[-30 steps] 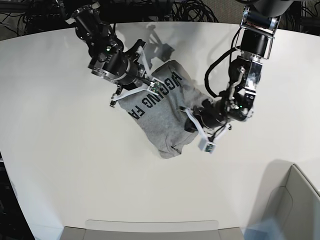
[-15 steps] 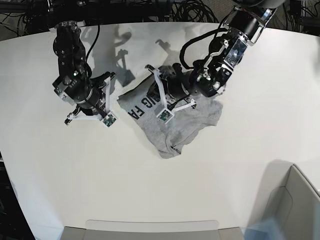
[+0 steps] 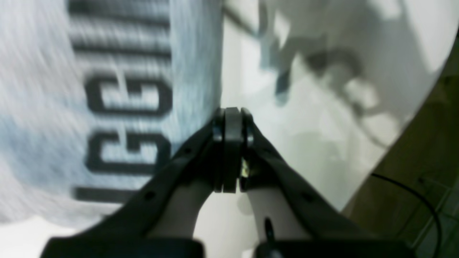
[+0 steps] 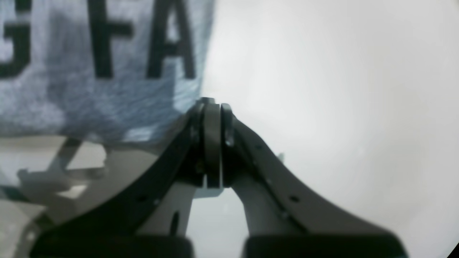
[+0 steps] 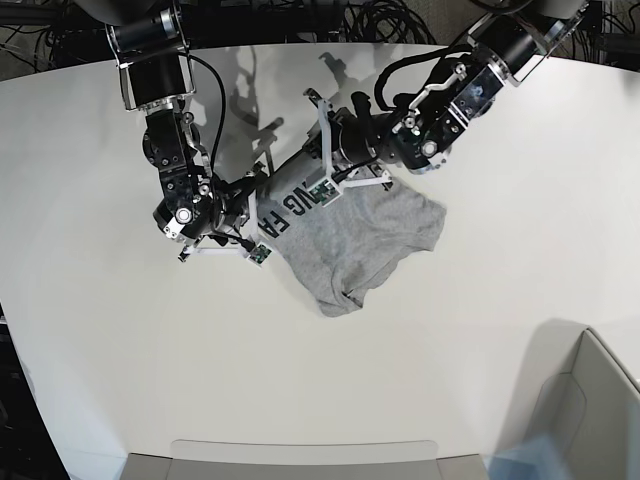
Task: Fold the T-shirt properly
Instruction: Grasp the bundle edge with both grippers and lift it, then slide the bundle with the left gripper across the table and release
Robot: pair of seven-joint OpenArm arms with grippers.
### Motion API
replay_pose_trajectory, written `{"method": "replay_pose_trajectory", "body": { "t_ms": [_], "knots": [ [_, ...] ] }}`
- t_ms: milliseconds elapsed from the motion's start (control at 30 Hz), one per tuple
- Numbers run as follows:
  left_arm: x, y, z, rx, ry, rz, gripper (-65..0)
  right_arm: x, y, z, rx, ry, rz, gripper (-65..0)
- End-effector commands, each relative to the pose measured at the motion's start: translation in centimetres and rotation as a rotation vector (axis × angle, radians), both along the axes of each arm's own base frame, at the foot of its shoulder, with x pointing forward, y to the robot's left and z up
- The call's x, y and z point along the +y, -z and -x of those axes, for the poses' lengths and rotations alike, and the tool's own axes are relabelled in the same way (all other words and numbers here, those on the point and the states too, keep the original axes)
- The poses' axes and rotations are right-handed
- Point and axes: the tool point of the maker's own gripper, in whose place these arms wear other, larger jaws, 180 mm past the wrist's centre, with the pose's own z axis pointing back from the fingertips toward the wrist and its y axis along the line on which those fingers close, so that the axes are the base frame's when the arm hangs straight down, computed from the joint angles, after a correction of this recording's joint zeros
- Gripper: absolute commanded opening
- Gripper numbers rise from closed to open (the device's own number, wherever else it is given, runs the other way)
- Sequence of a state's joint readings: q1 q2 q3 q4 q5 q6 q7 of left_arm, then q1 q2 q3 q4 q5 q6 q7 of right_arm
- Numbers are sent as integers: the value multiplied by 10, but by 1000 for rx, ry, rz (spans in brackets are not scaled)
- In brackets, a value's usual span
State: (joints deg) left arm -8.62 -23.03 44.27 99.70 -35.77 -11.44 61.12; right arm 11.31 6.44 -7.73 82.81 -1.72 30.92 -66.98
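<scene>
Heather-grey cotton T-shirt [image 5: 365, 240] with black block lettering lies crumpled on the white bench [image 5: 480, 330], near its middle, lettered side up along the upper-left edge. Left hand [image 3: 232, 118] clenched tight, nothing visibly between the tips, hovering just beside the shirt's lettered edge [image 3: 125, 107]; in base view it sits at [image 5: 322, 190] over the print. Right hand [image 4: 211, 107] also clenched with nothing in it, at the shirt's edge by the letters "FA" [image 4: 143, 39], low at the left corner [image 5: 258, 252].
</scene>
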Motion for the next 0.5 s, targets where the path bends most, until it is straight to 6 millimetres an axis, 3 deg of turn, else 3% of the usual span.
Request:
{"method": "replay_pose_trajectory", "body": {
  "t_ms": [0,133,233,333,467],
  "knots": [
    [12,-11,-20,-55,-47,-1,-650,6,-13,-12,-45,-8,-20,-650],
    [59,-14,-45,-67,-223,-7,-650,35,-2,9,-6,-82,-31,-650],
    [79,-19,-57,-83,-295,-3,-650,52,1,25,-1,-142,-37,-650],
    [82,-18,-56,-78,-308,-2,-650,57,-7,29,-25,-149,-53,-650],
    [74,-37,-58,-130,-294,31,-650,39,-27,29,-95,-76,-83,-650]
  ]
}}
